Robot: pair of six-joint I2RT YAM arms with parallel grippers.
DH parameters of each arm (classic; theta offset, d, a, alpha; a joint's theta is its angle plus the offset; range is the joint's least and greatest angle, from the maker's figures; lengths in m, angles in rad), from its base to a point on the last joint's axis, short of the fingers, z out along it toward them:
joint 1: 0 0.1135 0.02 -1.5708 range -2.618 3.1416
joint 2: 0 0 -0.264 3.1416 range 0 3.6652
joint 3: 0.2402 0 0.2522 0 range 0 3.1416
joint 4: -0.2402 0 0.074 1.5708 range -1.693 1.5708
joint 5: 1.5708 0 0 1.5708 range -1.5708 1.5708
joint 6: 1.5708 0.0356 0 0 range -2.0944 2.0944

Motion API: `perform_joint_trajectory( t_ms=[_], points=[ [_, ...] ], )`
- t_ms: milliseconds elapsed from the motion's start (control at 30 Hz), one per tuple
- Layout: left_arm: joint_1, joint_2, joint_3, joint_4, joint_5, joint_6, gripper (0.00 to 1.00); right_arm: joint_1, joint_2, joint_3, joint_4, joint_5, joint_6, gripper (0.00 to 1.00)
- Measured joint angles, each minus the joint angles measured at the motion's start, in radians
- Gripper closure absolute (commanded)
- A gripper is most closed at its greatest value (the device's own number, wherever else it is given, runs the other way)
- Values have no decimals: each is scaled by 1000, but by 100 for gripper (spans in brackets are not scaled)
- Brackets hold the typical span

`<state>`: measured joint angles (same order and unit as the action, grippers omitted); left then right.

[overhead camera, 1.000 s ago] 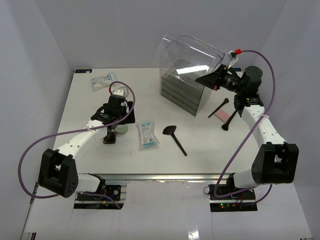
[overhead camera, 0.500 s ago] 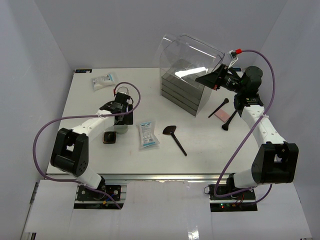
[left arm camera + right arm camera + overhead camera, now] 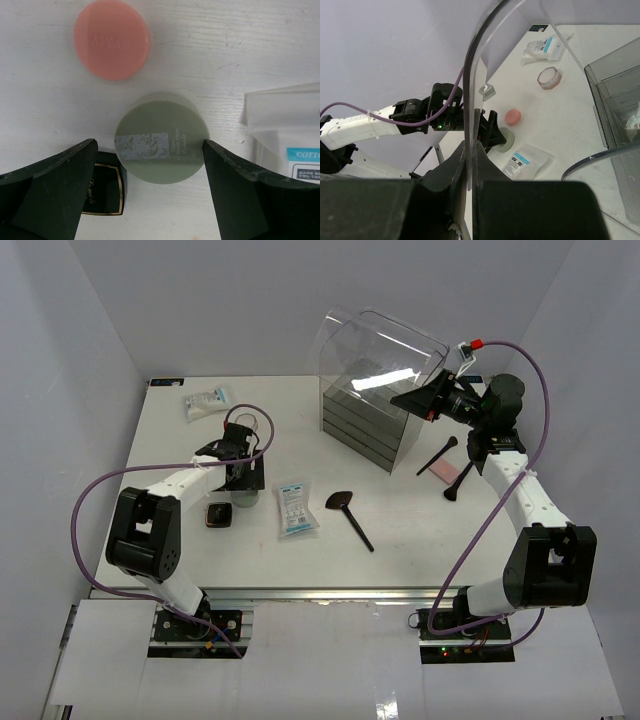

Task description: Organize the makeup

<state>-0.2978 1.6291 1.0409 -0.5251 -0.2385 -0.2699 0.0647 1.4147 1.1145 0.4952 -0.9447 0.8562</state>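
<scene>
My left gripper (image 3: pixel 241 484) is open, low over the table. In the left wrist view its fingers (image 3: pixel 75 165) stand either side of a round pale green compact (image 3: pixel 161 137), which also shows in the top view (image 3: pixel 244 499). A pink round compact (image 3: pixel 112 39) lies just beyond it. A black square compact (image 3: pixel 217 515) lies beside the left finger. A white-and-blue packet (image 3: pixel 296 508) and a flat-headed black brush (image 3: pixel 348 512) lie mid-table. A second packet (image 3: pixel 207 400) is at the back left. My right gripper (image 3: pixel 432 400) is shut on the clear box's raised lid (image 3: pixel 470 100).
The clear plastic box with grey drawers (image 3: pixel 365 425) stands at the back right. Right of it lie a pink palette (image 3: pixel 440 470) and two slim black brushes (image 3: pixel 437 453). A small clear round jar (image 3: pixel 549 77) sits at the back left.
The left gripper has let go of the black compact, left it on the table, and moved down to straddle the green compact. The right arm has not moved.
</scene>
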Motion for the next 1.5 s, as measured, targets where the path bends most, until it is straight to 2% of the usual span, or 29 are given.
perform_joint_trajectory(
  t_ms=[467, 1067, 1300, 1500],
  points=[
    [0, -5, -6, -2, 122, -1, 3, 0, 0, 0, 2, 0, 0, 92],
    [0, 26, -6, -6, 113, 0, 9, 0, 0, -17, 13, -1, 0, 92],
    [0, 28, -6, -6, 106, 0, 17, 0, 0, -19, 25, -1, 1, 92],
    [0, 30, -6, -6, 107, 0, 45, 0, 0, -19, 27, -1, 2, 92]
  ],
)
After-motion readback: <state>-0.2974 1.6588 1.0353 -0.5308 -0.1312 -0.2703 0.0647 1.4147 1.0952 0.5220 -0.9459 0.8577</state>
